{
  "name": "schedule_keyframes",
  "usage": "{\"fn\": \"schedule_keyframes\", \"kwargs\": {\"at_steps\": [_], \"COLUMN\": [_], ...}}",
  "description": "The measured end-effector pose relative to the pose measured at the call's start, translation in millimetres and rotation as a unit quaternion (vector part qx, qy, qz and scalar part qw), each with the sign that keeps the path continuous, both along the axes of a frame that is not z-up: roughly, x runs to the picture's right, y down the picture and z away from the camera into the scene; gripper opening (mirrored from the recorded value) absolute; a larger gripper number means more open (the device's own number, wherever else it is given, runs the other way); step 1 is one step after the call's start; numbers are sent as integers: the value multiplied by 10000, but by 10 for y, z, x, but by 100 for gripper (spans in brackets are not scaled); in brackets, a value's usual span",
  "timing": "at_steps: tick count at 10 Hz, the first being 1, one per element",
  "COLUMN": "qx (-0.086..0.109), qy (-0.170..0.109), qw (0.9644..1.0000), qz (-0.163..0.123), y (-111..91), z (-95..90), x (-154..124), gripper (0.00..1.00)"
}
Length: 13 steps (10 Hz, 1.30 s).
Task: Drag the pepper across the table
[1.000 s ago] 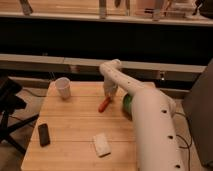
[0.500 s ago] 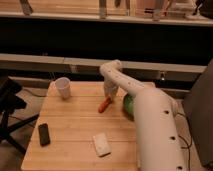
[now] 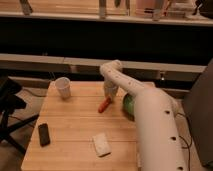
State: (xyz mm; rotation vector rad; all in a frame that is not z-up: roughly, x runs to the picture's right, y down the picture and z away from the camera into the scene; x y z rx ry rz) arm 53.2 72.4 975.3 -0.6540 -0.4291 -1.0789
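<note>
Half-hidden green object (image 3: 128,104); gripper (image 3: 110,94) by pepper (image 3: 104,105)

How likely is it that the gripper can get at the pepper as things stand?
Probably yes. The gripper sits right at the far end of the pepper with nothing between them; the green object lies off to one side.

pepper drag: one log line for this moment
pepper: lying on table, right of centre | gripper: low at its far end, contact unclear

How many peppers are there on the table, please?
1. The pepper lies near the middle of the table, left of the green round object. The pincer is just above its far end. The arm could hide another behind it.
</note>
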Motion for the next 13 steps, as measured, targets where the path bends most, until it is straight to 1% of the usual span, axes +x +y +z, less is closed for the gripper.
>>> {"fn": "schedule_keyframes", "kwargs": {"at_steps": [13], "qx": [-11], "qy": [15], "qw": [10000], "qz": [-38], "y": [55], "z": [-47], "x": [-3], "gripper": [0]}}
